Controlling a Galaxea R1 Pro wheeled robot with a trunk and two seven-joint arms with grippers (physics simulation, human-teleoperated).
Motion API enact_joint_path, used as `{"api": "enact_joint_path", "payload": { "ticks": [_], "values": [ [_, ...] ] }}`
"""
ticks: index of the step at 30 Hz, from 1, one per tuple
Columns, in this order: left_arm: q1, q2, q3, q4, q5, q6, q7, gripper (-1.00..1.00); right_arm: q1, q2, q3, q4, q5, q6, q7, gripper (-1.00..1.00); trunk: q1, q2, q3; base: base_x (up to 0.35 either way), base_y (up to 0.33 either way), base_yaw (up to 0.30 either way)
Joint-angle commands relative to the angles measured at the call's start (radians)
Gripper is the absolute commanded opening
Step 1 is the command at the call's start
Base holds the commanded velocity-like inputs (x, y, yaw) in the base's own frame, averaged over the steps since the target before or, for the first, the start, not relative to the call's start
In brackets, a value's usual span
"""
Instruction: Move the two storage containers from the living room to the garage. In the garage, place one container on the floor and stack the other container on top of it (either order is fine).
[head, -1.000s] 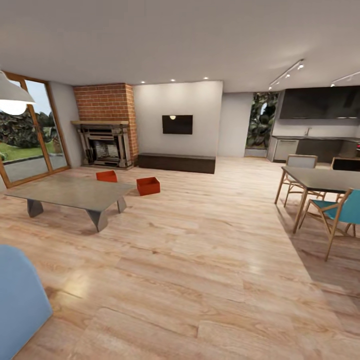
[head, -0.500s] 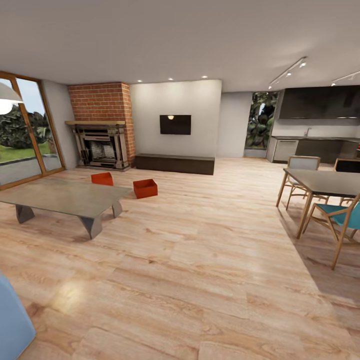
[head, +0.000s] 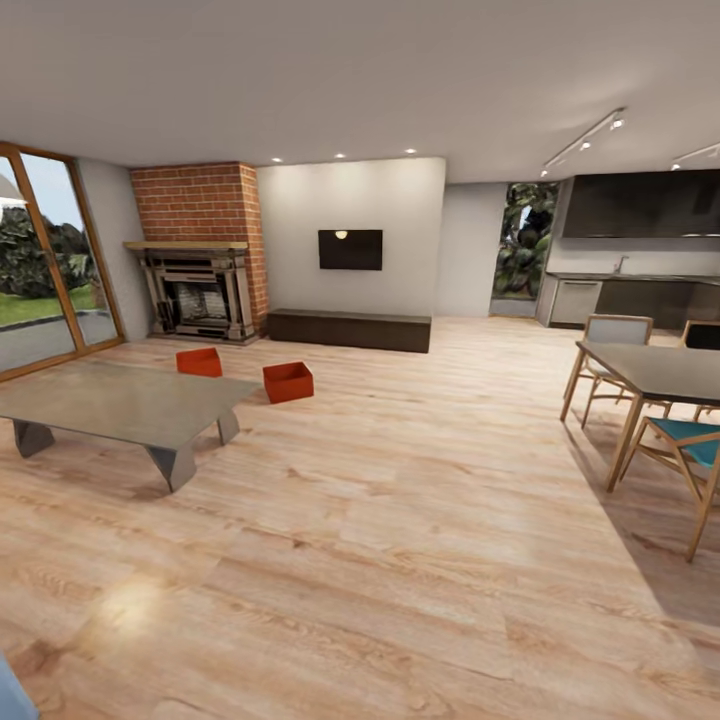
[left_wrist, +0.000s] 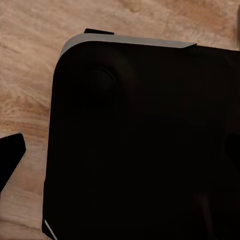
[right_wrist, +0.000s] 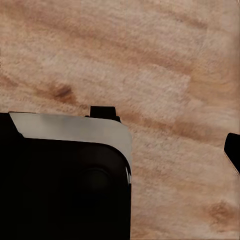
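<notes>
Orange-red storage containers (head: 199, 361) (head: 288, 381), open-topped, apart on wood-plank floor (head: 400, 520)

a black rounded-corner body panel (left_wrist: 145, 145) with a pale grey edge strip (right_wrist: 75, 130) and a small black tab.

A red brick fireplace (head: 203, 250) stands against the far wall of a room with a light wood-plank floor (head: 400, 520). Right of the fireplace hangs a black wall television (head: 350, 249) above a long dark low cabinet (head: 348, 329). Left of it are wood-framed glass doors (head: 45, 260); before it, a grey low coffee table (head: 115, 403).
</notes>
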Motion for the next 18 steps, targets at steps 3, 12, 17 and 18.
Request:
{"api": "enact_joint_path", "payload": {
  "ticks": [3, 12, 17, 18],
  "values": [
    [0.000, 0.000, 0.002, -0.001, 0.009, -0.002, -0.001, 1.00, -0.001, 0.002, 0.008, 0.003, -0.005, -0.004, 0.000, 1.00, 0.001, 0.000, -0.001, 0.322, 0.000, 0.000],
    [0.000, 0.000, 0.002, -0.001, 0.008, 0.000, -0.001, 1.00, -0.001, 0.003, 0.008, 0.003, -0.002, -0.003, -0.001, 1.00, 0.001, 0.000, -0.001, 0.322, 0.000, 0.000],
    [0.000, 0.000, 0.002, -0.001, 0.007, 0.000, -0.001, 1.00, -0.001, 0.004, 0.008, 0.003, -0.003, -0.003, -0.001, 1.00, 0.001, 0.000, -0.001, 0.322, 0.000, 0.000],
    [0.000, 0.000, 0.002, -0.001, 0.007, 0.000, -0.001, 1.00, -0.001, 0.004, 0.008, 0.003, -0.003, -0.003, -0.001, 1.00, 0.001, 0.000, -0.001, 0.322, 0.000, 0.000]
  ]
}}
